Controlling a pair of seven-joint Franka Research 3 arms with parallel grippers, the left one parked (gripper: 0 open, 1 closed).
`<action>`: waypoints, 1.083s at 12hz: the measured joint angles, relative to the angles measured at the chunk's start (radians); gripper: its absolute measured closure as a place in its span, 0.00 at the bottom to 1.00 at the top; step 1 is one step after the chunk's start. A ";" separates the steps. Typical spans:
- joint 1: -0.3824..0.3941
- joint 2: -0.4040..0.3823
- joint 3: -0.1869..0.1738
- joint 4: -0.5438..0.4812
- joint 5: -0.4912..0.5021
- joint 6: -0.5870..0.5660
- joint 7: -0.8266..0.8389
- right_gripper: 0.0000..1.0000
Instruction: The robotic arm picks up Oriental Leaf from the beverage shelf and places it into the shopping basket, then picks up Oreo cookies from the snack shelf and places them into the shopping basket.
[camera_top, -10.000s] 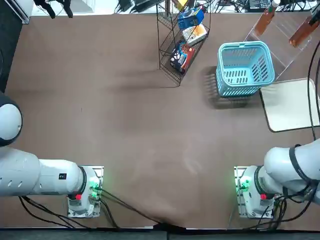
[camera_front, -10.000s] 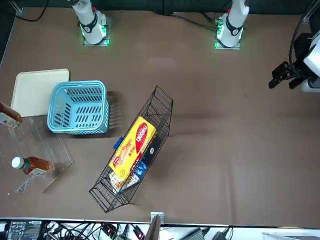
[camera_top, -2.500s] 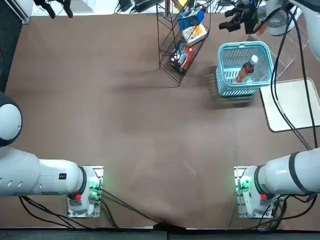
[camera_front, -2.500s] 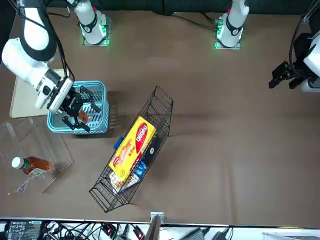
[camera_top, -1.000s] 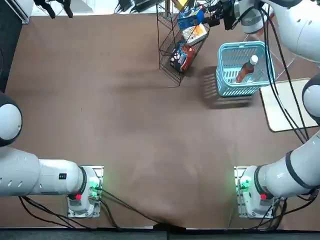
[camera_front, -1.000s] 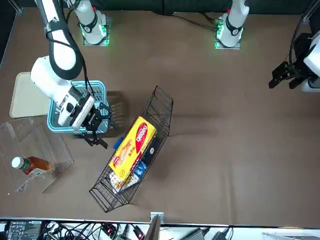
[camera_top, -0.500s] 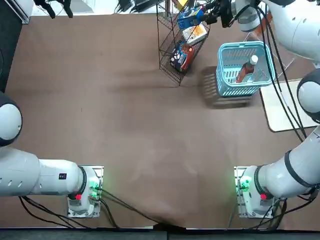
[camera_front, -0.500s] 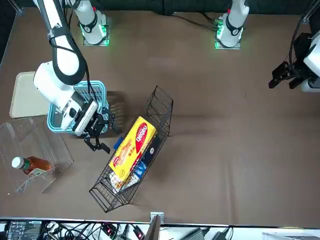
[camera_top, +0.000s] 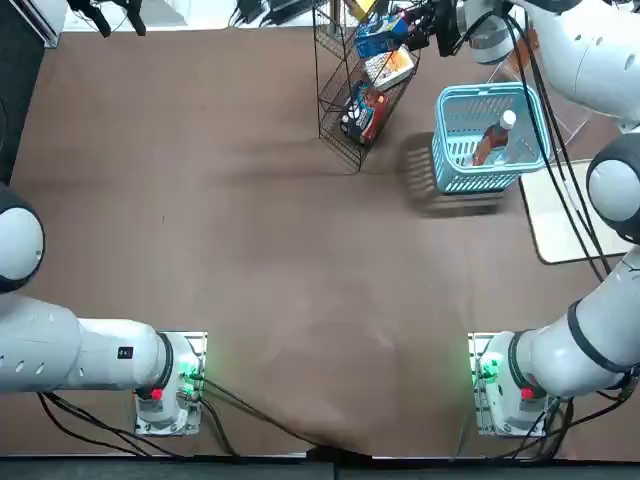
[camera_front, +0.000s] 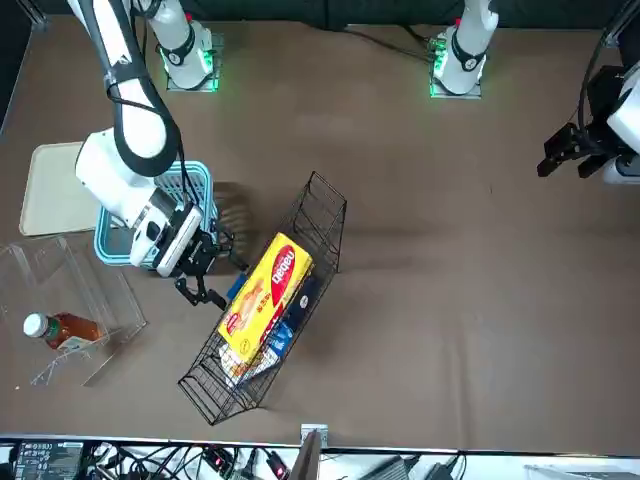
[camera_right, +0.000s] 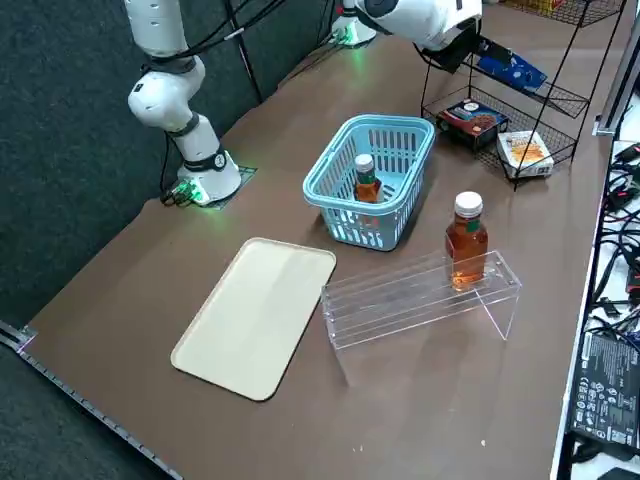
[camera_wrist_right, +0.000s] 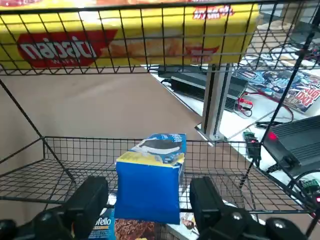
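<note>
Clear acrylic forms the beverage shelf (camera_right: 395, 300), on whose slope another bottle (camera_right: 467, 243) is kept within reach. Beyond it, Oriental Leaf (camera_right: 367, 190) is held tilted, cap up, by the walls of the shopping basket (camera_right: 350, 226). Farther off, the right tool (camera_wrist_right: 149, 187) is spread wide and empty, its fingers set astride the Oreo cookies (camera_wrist_right: 149, 172), which are borne by the snack shelf (camera_wrist_right: 25, 200), presumably so that both sides can be gripped.

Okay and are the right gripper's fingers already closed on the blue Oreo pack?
No, the right gripper's two fingers stand apart, with the blue Oreo pack showing between them and untouched.
</note>
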 joint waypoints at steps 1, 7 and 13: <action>0.001 0.003 0.000 0.000 0.000 0.000 0.000 0.00; 0.018 0.036 0.000 0.030 0.000 0.003 0.000 0.00; 0.021 0.074 0.000 0.061 0.000 0.006 0.000 0.00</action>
